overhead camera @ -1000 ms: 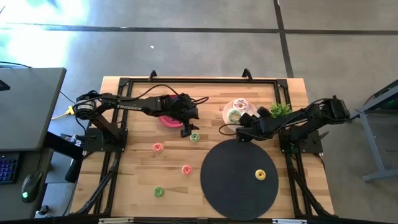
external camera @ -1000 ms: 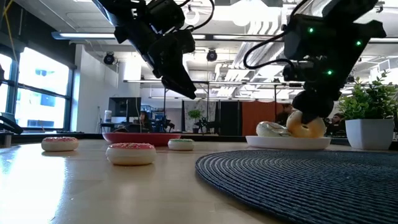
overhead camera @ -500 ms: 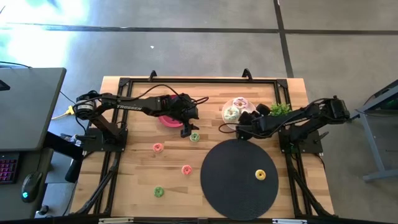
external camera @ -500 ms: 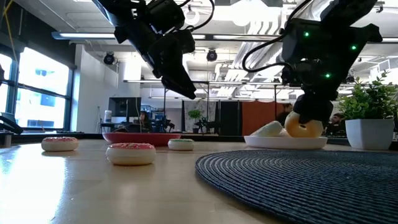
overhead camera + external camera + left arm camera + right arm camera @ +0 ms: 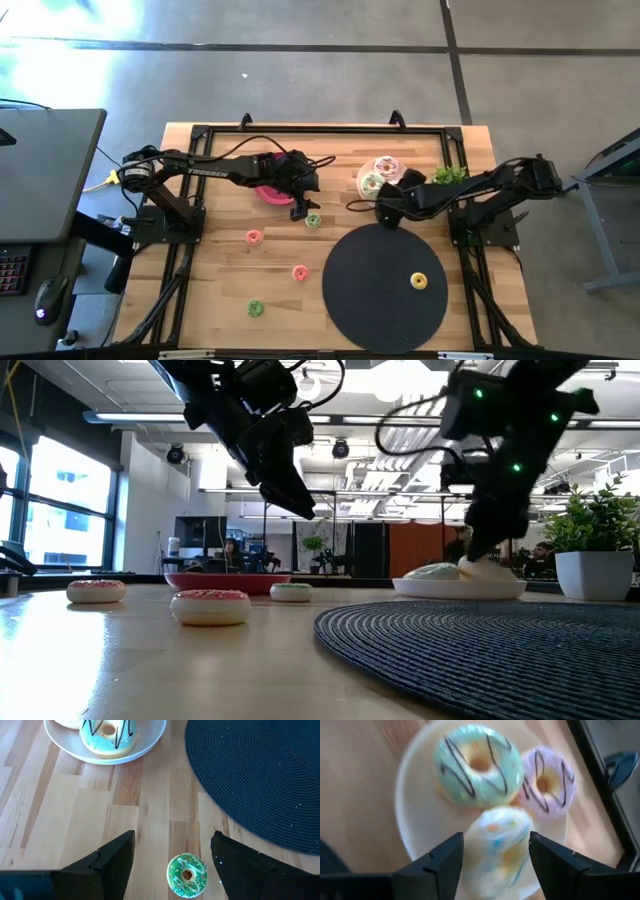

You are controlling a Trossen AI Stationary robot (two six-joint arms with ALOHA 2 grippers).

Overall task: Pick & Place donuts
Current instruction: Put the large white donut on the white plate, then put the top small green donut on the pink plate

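On the white plate (image 5: 367,196) at the table's far right lie a green-frosted donut (image 5: 479,765) and a pink one (image 5: 547,782). A white-frosted donut (image 5: 501,845) leans on those two. My right gripper (image 5: 496,840) is open, low over the plate, with one finger on each side of the white donut. My left gripper (image 5: 172,850) hangs open above a tiny green donut (image 5: 187,875), which lies flat on the wood beside the pink plate (image 5: 266,194). A yellow donut (image 5: 418,281) lies on the black disc (image 5: 385,290). My right gripper has its open fingers (image 5: 445,857) close beside the white donut's two sides, coming slanting down from the table's right. The picture is blurred there, so I cannot tell whether they touch it. The donut rests on the plate and the other donuts.
Three tiny donuts lie on the wood at the near left: pink (image 5: 253,237), pink (image 5: 300,272) and green (image 5: 255,308). A potted plant (image 5: 451,175) stands at the far right beside my right arm. A black frame runs along the table's far edge and sides.
My right gripper has opened and let go of the white donut, which now lies on the white plate against the other two. The gripper has shifted a little toward the table's left over the plate.
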